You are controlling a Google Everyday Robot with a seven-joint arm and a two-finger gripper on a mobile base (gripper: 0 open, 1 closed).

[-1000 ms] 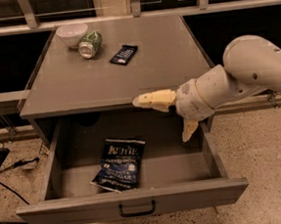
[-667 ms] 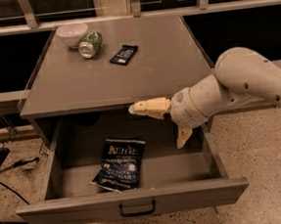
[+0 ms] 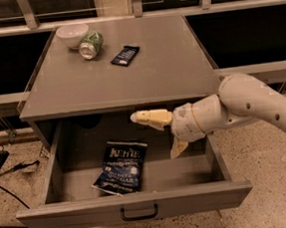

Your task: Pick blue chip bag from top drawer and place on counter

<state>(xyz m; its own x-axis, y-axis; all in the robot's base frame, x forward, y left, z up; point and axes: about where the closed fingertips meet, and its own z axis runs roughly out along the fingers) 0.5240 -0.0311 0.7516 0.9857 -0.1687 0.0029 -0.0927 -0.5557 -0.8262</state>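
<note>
While the wide grey top drawer (image 3: 190, 198) stands open, the dark navy foil chip bag (image 3: 121, 167) lies inside it, left of centre; gripper (image 3: 154, 136) hovers over the drawer's right half, fingers (image 3: 151, 118) spread, empty. Grasp, lift, transfer to grey tabletop (image 3: 149, 75) judged outstanding

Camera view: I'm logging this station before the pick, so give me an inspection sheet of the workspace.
Surface: grey counter, flat.
Job's things: blue chip bag lying in the open top drawer, left of middle.
Clutter: white bowl, tipped green can, dark snack wrapper at the counter's back.
Grippers: gripper over the drawer, right of the bag, fingers open, holding nothing.
Cables: dark cable on the floor, left.
Surroundings: speckled floor, railing behind.
</note>
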